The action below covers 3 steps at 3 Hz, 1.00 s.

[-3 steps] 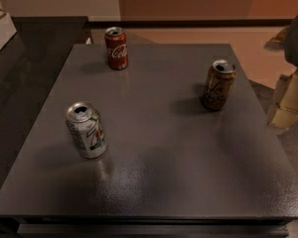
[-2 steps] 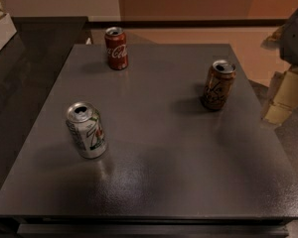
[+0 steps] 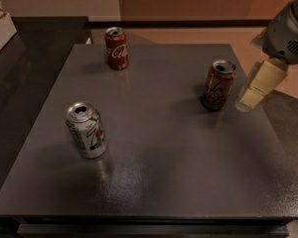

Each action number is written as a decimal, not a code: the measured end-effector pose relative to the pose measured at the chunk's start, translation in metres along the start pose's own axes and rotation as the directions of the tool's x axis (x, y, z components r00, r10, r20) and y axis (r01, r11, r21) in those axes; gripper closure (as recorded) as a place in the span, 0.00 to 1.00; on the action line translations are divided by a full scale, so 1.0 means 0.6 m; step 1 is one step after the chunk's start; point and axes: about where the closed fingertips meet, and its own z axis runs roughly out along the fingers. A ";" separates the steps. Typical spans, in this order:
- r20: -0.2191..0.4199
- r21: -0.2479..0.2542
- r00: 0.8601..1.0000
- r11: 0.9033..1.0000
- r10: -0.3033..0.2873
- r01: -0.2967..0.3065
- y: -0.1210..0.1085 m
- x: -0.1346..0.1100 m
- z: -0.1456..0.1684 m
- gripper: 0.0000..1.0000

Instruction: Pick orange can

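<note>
The orange can (image 3: 217,85) stands upright on the right side of the dark grey table (image 3: 154,148). It has a brownish-orange body with dark scrawled lettering and a silver top. My gripper (image 3: 249,99) comes in from the upper right. Its cream tip hangs just to the right of the can, at about the can's height and a small gap away from it. The grey arm housing (image 3: 288,31) is above it. The gripper holds nothing.
A red cola can (image 3: 116,48) stands at the table's far edge. A silver-white can with green and red marks (image 3: 86,129) stands at the front left. A dark counter (image 3: 25,58) lies to the left, and the table's right edge is just under the gripper.
My gripper has moved left, closer to the orange can's right side. The three cans have not moved.
</note>
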 end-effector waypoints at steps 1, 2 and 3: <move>0.071 -0.020 0.995 0.998 0.067 -0.066 -0.038 -0.014 0.037 0.00; 0.134 -0.057 0.983 0.991 0.129 -0.122 -0.059 -0.023 0.075 0.00; 0.186 -0.097 0.967 0.983 0.172 -0.156 -0.066 -0.033 0.110 0.00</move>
